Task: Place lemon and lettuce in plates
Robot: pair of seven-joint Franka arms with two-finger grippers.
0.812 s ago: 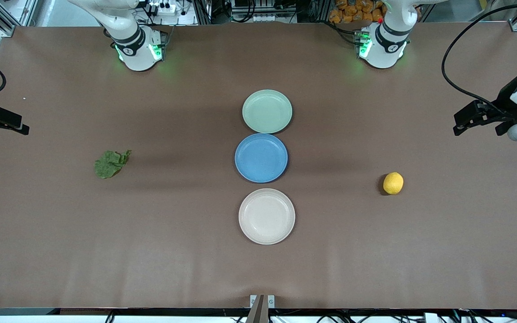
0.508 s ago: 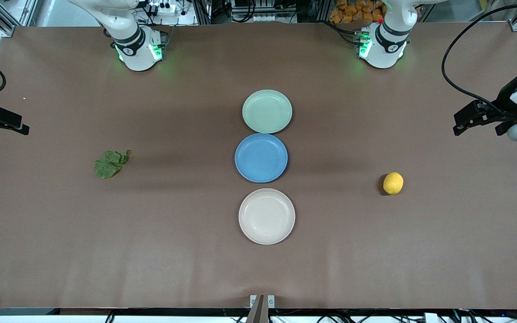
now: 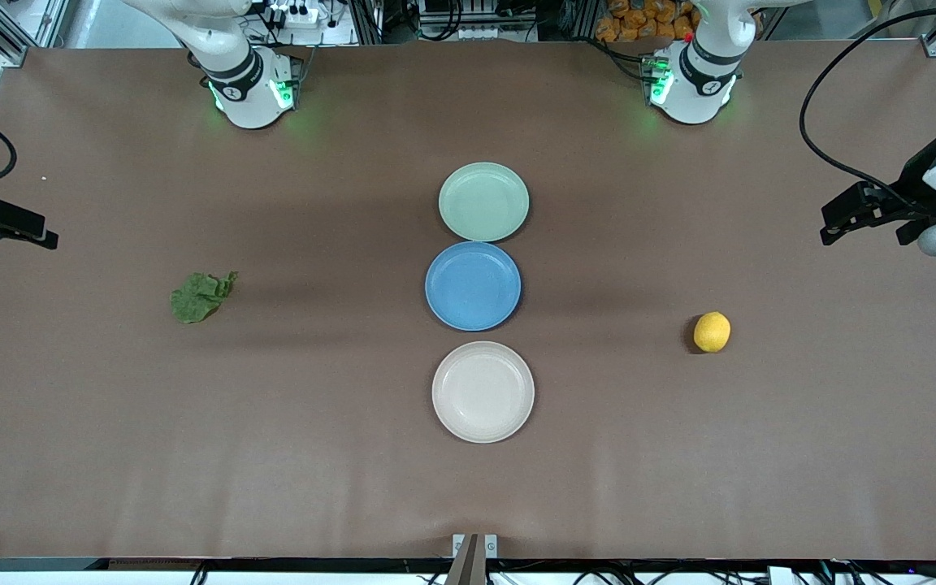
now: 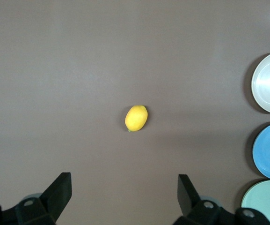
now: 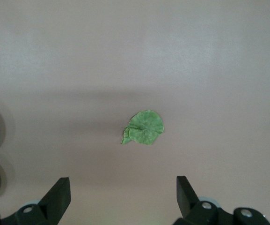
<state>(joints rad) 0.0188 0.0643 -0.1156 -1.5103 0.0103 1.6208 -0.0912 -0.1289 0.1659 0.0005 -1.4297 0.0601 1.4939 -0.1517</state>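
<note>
Brown table [image 3: 354,455], lab clutter along the edge by the arm bases. Three plates in a line down the middle: mint green plate [image 3: 483,201] nearest the bases, blue plate [image 3: 473,286] in the middle and touching it, beige-white plate [image 3: 483,392] nearest the front camera. All three bare.

The lemon [image 3: 712,331] sits on the table toward the left arm's end, well apart from the plates. The lettuce [image 3: 201,296] lies flat toward the right arm's end, also well apart.

Left tool [image 4: 124,197] hangs high over the table near the lemon, jaws spread wide, nothing in them. Right tool [image 5: 123,199] hangs high over the table near the lettuce, likewise released and empty.

Step, as I judge it: the very start, approach just begun, nothing picked. Next move calls for each tool to drop onto its own item; the leaf is thin, so it needs a low pinch at table level.

Lemon's long axis runs roughly from the front camera toward the bases, slightly tilted; in the left wrist view it lies across the jaw opening line, a fair fit for closing on its short width. Lettuce: ragged, slightly longer across the table, narrow end pointing toward the plates.
</note>
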